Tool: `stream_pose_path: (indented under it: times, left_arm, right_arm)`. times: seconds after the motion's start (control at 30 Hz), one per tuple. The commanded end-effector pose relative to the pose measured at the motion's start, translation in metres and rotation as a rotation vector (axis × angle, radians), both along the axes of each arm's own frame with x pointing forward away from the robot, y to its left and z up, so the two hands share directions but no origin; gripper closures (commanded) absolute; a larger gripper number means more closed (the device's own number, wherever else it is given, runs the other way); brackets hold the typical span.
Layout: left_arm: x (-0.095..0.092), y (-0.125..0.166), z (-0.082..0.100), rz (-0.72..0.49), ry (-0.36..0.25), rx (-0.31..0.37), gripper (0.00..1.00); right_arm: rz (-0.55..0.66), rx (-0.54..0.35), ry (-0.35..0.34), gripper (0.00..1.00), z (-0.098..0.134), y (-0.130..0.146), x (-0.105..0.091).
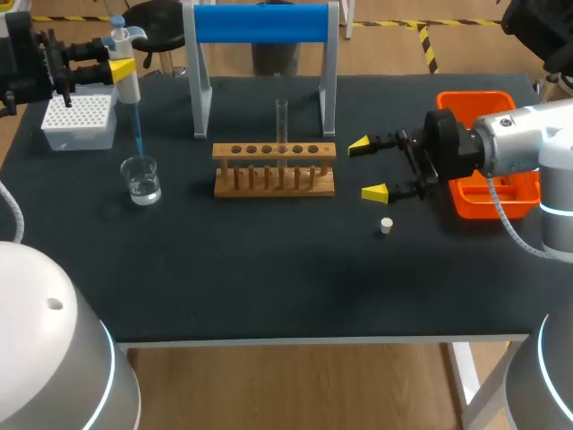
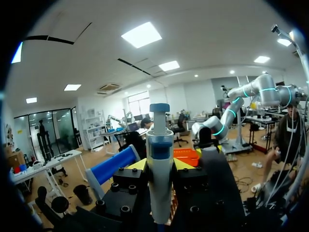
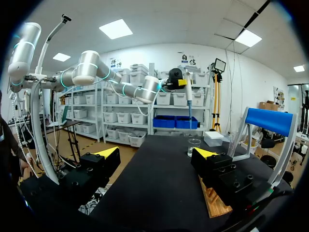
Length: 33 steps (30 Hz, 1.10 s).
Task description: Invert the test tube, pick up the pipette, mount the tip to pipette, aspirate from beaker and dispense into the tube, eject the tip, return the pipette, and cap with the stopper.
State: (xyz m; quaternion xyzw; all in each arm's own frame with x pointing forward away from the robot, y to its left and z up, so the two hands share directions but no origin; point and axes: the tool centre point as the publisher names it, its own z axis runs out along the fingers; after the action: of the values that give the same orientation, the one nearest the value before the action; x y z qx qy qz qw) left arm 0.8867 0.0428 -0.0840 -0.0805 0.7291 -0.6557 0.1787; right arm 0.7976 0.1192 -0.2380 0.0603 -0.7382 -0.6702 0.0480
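1. The left gripper (image 1: 119, 68) gripped the pipette (image 1: 129, 86) by its barrel, tip over the beaker (image 1: 142, 179) near the tabletop's left edge.
2. The right gripper (image 1: 368, 168) stood open.
3. The pipette seemed light and stiff; a barrel grip suited it.

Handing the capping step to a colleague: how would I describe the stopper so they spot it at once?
Find the wooden rack in the middle, then look past its right end toward the near edge. The stopper is the small white plug sitting alone on the dark tabletop near the right gripper; nothing else small and white lies nearby.
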Motion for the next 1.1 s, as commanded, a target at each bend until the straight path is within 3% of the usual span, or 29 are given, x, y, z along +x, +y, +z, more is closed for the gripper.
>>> stream_pose_path:
  times: [0.03, 0.67, 1.1]
  left_arm:
    - [-0.001, 0.000, 0.000, 0.002, -0.001, 0.000, 1.00]
    - [-0.001, 0.000, 0.000, 0.002, -0.001, 0.000, 1.00]
    - [-0.001, 0.000, 0.000, 0.002, -0.001, 0.000, 1.00]
  right_arm:
    - [-0.003, -0.002, -0.001, 0.00, 0.001, 0.000, -0.001]
    - [-0.021, -0.033, -0.017, 0.00, 0.000, 0.005, -0.004]
    - [-0.060, -0.129, -0.030, 0.00, 0.011, 0.078, -0.031]
